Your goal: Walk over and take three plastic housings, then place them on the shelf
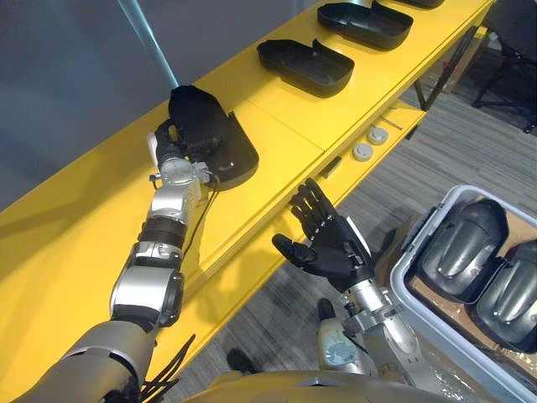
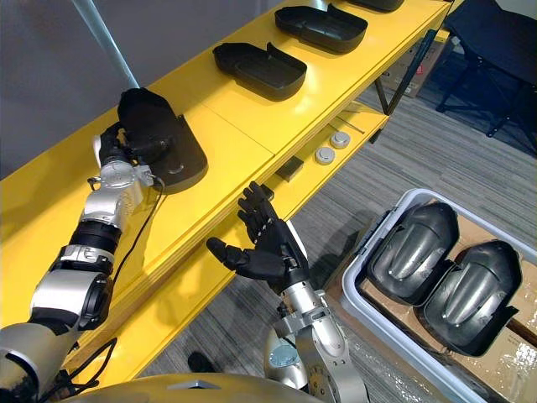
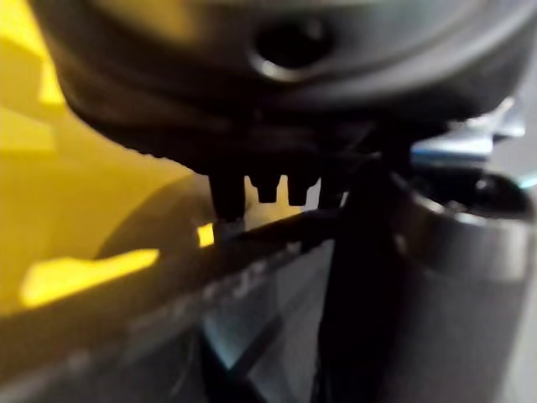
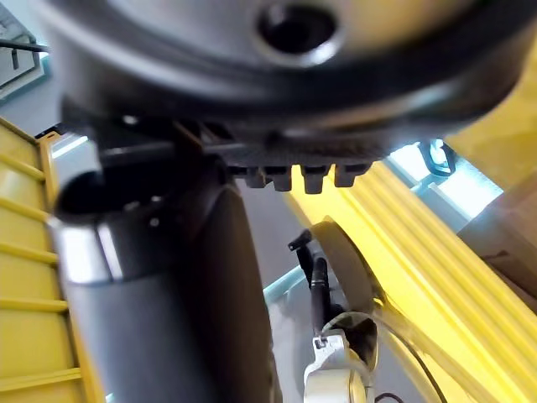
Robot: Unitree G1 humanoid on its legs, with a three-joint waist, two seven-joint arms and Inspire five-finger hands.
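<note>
A black plastic housing (image 1: 237, 156) lies on the yellow shelf (image 1: 92, 218), and my left hand (image 1: 191, 113) is on its near end with fingers open over its edge. Two more black housings (image 1: 306, 65) (image 1: 365, 23) lie farther along the same shelf, hollow side up. My right hand (image 1: 331, 243) hovers open below the shelf's front edge, fingers spread, holding nothing. To the right, a white bin (image 1: 403, 277) holds two dark grey housings (image 1: 463, 243) (image 1: 513, 294), domed side up.
Two small white discs (image 1: 362, 151) (image 1: 377, 135) rest on the lower yellow shelf level. The edge of a further housing (image 1: 419, 2) shows at the shelf's far end. A dark chair base (image 1: 508, 59) stands on the grey carpet at the back right.
</note>
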